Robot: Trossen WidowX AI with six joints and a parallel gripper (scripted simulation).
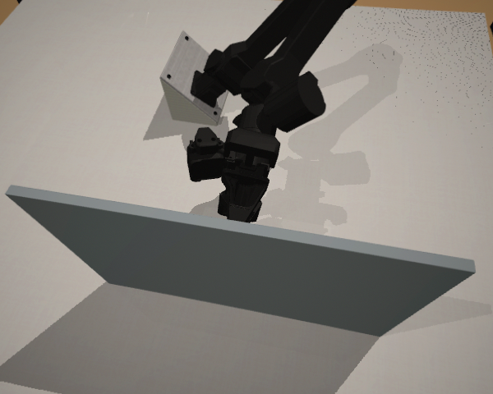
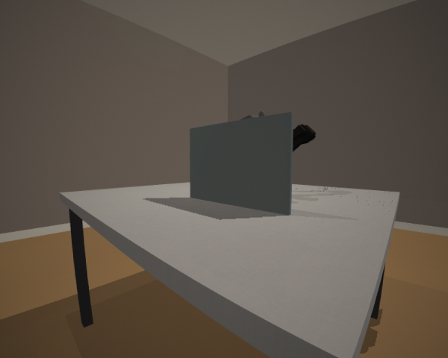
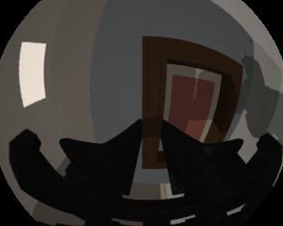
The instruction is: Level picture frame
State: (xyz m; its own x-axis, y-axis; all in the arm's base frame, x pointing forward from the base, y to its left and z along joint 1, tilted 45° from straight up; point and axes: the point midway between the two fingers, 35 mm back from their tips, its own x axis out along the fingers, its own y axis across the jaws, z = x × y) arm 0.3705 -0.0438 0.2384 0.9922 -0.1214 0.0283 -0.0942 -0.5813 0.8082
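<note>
The picture frame has a brown border, a pale mat and a reddish picture. It shows only in the wrist view, on the robot's side of the upright grey-blue wall panel. My black gripper is shut on the frame's left side bar as the wrist view shows it, one finger on each side of the bar. In the top view the fingertips are partly hidden by the panel's top edge; the second hides them fully. The screw and notched strip are hidden. Whether the frame is level cannot be told.
The panel stands on the white table, its top edge running just in front of the gripper in the top view. A grey wedge-shaped block with dark holes stands behind, beside the arm. Shadows of arm and panel fall on the table.
</note>
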